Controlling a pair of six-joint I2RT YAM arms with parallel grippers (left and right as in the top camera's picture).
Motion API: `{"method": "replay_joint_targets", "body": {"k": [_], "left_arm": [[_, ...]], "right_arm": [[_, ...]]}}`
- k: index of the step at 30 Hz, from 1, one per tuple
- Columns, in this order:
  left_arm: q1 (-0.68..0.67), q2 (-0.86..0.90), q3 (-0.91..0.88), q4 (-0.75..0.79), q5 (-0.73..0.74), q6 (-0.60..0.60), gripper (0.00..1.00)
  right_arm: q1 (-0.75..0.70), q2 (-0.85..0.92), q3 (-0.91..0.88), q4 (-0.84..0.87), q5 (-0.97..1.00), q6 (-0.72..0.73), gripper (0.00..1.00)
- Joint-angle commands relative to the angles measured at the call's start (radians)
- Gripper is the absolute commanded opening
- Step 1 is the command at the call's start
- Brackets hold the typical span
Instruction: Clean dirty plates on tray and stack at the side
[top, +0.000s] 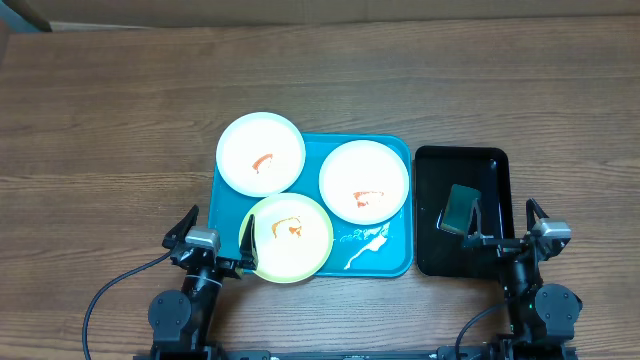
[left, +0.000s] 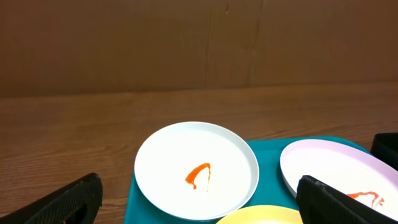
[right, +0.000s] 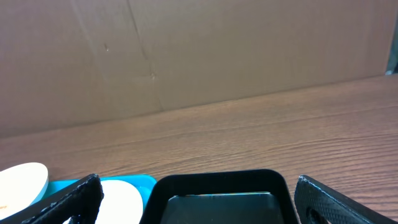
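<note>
The turquoise tray (top: 398, 150) holds three plates. A white plate (top: 260, 152) with a red smear overhangs its far left corner. A second smeared white plate (top: 364, 180) lies at its right. A yellow-green plate (top: 287, 237) with an orange smear overhangs its front left edge. My left gripper (top: 214, 240) is open and empty at the tray's front left, one finger beside the yellow-green plate. My right gripper (top: 505, 228) is open and empty over the black tray's right edge. The left wrist view shows the open jaws (left: 199, 205) and the white plate (left: 196, 149).
A black tray (top: 497, 160) stands right of the turquoise tray, with a dark green sponge (top: 460, 208) in it. A white streak (top: 365, 245) lies on the turquoise tray's front right. Bare wooden table (top: 120, 120) lies around. A brown cardboard wall (right: 199, 50) stands behind.
</note>
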Motion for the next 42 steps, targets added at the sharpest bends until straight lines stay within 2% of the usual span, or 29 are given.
{"method": "replay_joint_targets", "body": {"k": [1,42], "left_arm": [[0.000,-0.010,-0.004,-0.001,-0.010,0.026,1.00],[0.000,-0.010,-0.004,0.002,-0.006,0.007,1.00]], "right_arm": [[-0.005,-0.010,-0.010,0.005,0.000,0.000,1.00],[-0.003,-0.010,-0.010,0.016,-0.001,0.000,1.00]]}}
